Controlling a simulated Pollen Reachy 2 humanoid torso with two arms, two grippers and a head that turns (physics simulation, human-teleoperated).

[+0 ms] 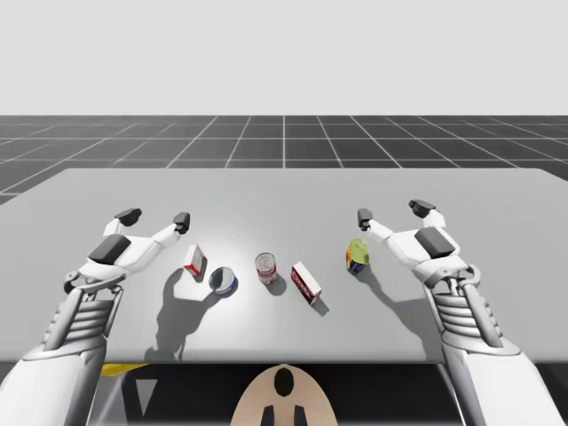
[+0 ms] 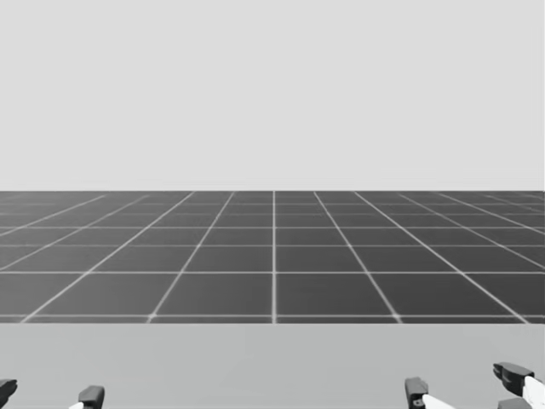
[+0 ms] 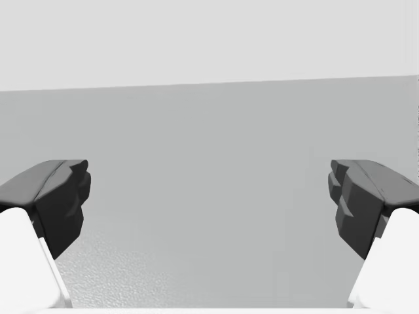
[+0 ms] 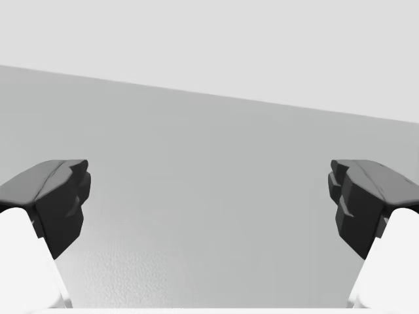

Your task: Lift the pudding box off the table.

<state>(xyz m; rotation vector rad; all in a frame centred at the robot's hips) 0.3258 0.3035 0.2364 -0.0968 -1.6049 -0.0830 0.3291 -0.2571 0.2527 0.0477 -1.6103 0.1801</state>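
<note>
As left hand (image 1: 155, 217), right hand (image 1: 392, 211) hang spread, red can (image 1: 266, 267) near long box (image 1: 306, 283), perhaps pudding.

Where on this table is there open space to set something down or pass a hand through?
Bare: the far half of the table, beyond my left gripper and right gripper. Crowded: the near middle, where the small red box, blue can, red can, long red box and yellow can sit in a close row.

Grey table (image 1: 284, 191), dark gridded floor (image 1: 284, 142)
</note>
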